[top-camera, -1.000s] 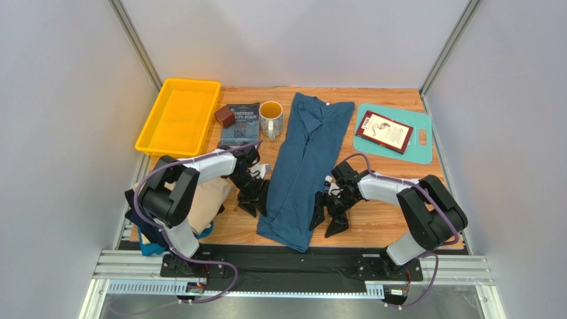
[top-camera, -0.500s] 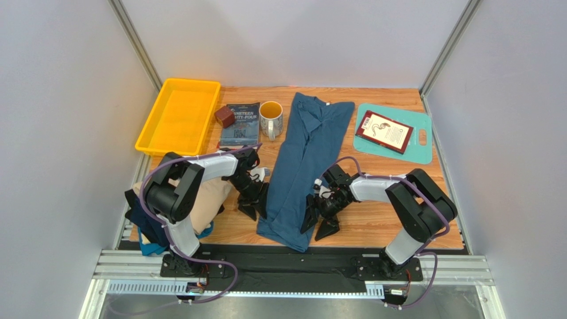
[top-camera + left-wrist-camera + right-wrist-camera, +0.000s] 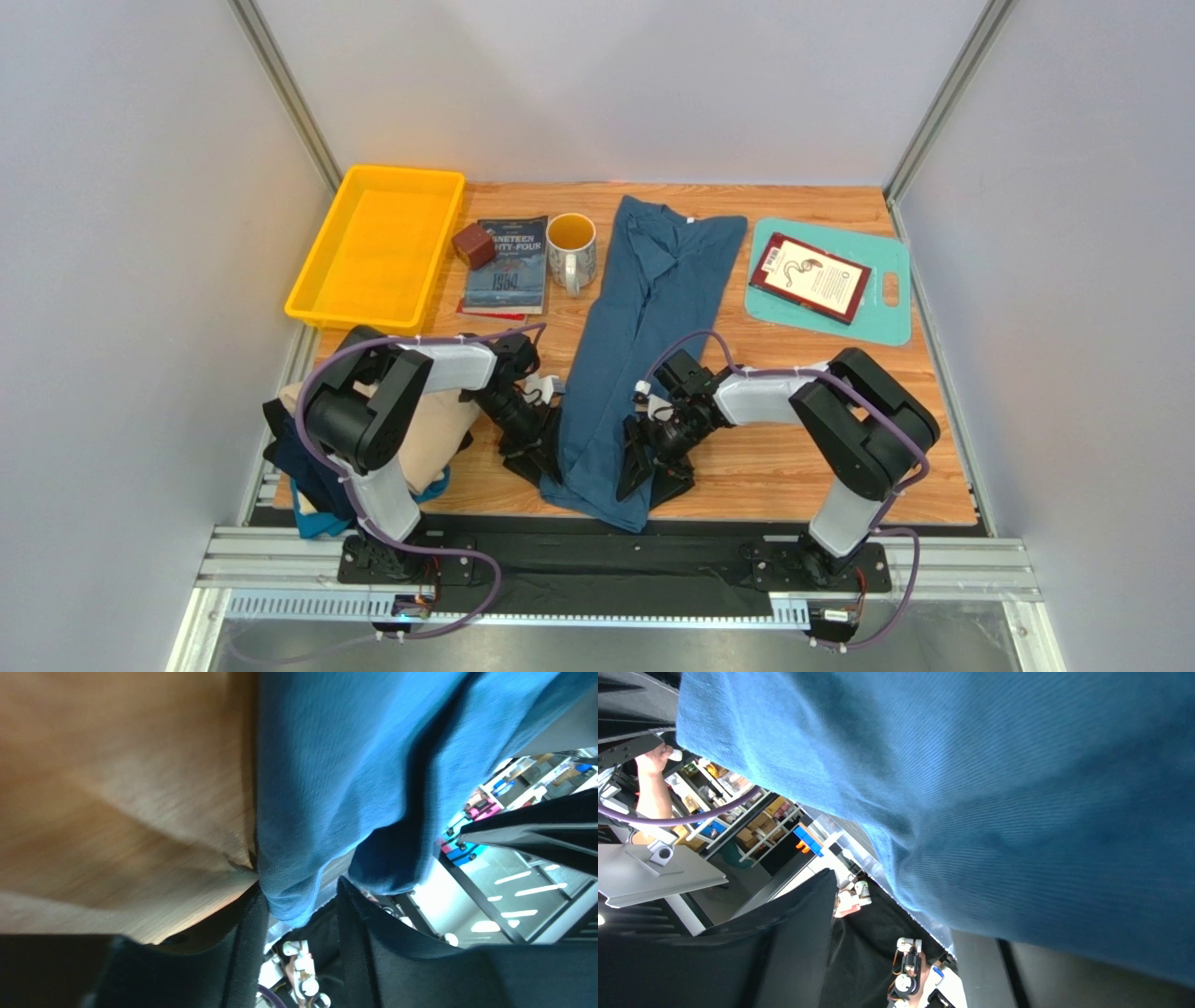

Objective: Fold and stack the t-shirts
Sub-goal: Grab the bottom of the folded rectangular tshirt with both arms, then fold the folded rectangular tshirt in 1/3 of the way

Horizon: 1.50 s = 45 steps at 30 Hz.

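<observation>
Teal-blue t-shirt, folded into a long strip, runs 12 to 6 o'clock down the table. Left gripper, jaws apart, straddles its hem at 7 o'clock; right gripper, jaws wide, sits at its 5 o'clock edge. Mug, dark book, brown block and yellow tray crowd 11 o'clock; cutting board at 1 o'clock carries a red book. Beige t-shirt is heaped at the 8 o'clock edge.

Left arm and right arm alike — pale grey link shells between bulky black joint housings. Behind the black wedge-shaped fingers trails a purple cable — back to a black base plate.
</observation>
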### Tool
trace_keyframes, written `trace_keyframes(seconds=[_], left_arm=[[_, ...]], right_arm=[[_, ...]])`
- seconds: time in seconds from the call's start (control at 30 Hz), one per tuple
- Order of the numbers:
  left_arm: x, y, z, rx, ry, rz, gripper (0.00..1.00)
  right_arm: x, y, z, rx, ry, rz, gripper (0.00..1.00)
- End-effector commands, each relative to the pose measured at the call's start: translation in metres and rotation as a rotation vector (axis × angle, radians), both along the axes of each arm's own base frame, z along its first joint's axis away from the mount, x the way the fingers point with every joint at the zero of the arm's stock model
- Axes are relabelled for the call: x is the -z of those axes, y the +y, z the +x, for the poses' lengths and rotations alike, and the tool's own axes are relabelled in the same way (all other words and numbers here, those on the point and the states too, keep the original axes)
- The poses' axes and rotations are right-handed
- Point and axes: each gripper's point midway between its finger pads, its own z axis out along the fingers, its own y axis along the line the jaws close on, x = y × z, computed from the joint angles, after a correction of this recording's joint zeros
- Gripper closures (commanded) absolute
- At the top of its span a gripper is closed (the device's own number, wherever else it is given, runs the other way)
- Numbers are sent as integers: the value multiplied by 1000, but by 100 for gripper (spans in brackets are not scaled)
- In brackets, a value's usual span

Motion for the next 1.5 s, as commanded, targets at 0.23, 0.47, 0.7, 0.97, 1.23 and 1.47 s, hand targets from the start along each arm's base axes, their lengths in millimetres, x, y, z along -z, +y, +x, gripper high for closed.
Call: trace_keyframes(seconds=[0.23,0.47,0.7,0.97,1.23,1.47], left_arm=[[4,9,18,39,-163,64,88],[-16,-3,28,43,-198,1,100],[-78,-23,66,4,-373,-85,100],[-112,-41,121,-34,-531,-74,100],[-114,-62,186,-28,-646,-30,100],[-97,-74,232,4,-714,23,100]], right_arm=[[35,-23,10,5,-123,-189,92],[4,-25,12,1,-157,-185,100],[-57,-33,24,22,-275,-221,100],[-95,-41,63,32,-417,-296,100],[-96,-65,113,108,-474,-414,100],[-90,-93,180,226,-522,-495,100]])
